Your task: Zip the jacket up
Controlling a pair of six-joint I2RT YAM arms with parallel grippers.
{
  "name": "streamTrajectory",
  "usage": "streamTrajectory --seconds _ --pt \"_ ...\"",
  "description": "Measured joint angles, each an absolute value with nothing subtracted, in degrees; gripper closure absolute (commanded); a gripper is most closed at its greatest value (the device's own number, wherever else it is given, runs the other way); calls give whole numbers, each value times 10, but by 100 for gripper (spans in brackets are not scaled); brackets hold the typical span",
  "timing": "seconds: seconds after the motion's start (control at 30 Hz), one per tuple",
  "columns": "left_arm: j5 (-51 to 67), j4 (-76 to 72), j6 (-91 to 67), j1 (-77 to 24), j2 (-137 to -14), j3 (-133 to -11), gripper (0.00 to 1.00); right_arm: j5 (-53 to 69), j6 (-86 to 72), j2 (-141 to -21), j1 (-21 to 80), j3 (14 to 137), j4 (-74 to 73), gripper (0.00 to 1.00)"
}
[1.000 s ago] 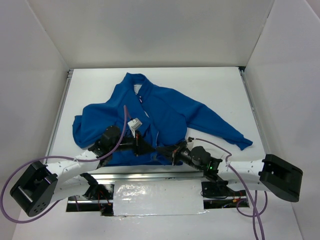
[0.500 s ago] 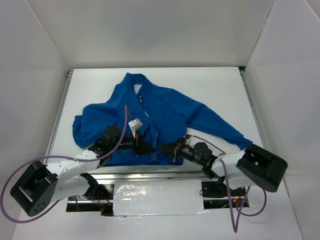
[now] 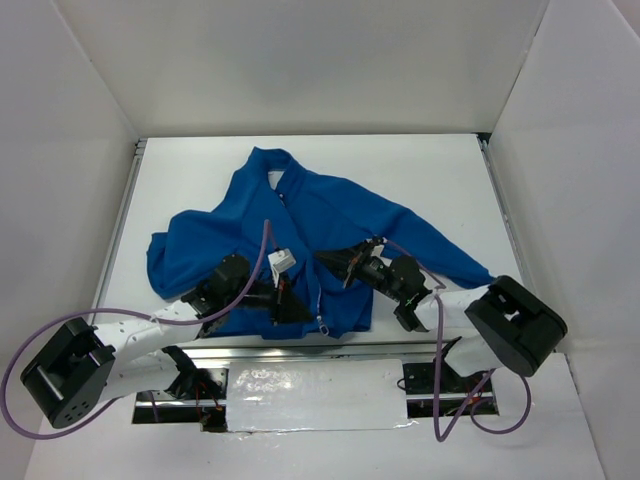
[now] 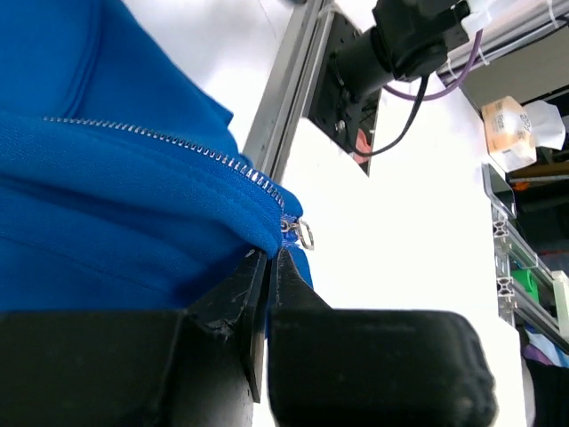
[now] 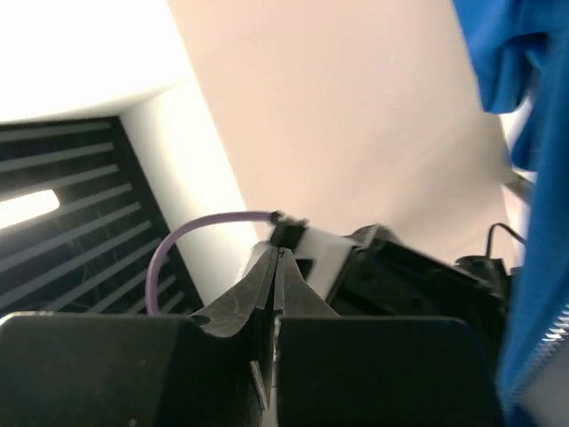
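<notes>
The bright blue jacket lies spread on the white table, collar toward the back. My left gripper is at the near hem and is shut on the jacket's bottom edge, right beside the zipper's lower end. The small metal pull hangs just past the fingertips, and the zipper teeth run away to the upper left. My right gripper hovers over the jacket's lower right front. It is shut with nothing between its fingers and points toward the left arm's wrist. A strip of blue cloth shows at its right.
White walls enclose the table on three sides. A metal rail runs along the near edge between the arm bases. Purple cables loop over both arms. The jacket's right sleeve stretches toward the right wall.
My right gripper has risen from the hem and swung back over the jacket's right front, turning as it went. The left gripper slid slightly rightward along the hem, still clamped.
</notes>
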State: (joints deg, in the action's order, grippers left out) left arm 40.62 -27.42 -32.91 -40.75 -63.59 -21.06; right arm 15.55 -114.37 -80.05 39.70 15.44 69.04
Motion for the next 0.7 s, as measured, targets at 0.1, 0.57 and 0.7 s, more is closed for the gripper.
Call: streamTrajectory --seconds 0.1,0.57,0.7 --pt "409 -263 -328 -408 -637 -211 100 154 -1137 -779 397 155 675 100" --pt "243 -128 -352 -411 -633 -234 100 94 -762 -752 345 361 117 44" --pt "164 -89 -398 -410 -656 -235 100 87 -641 -888 341 465 -29 50"
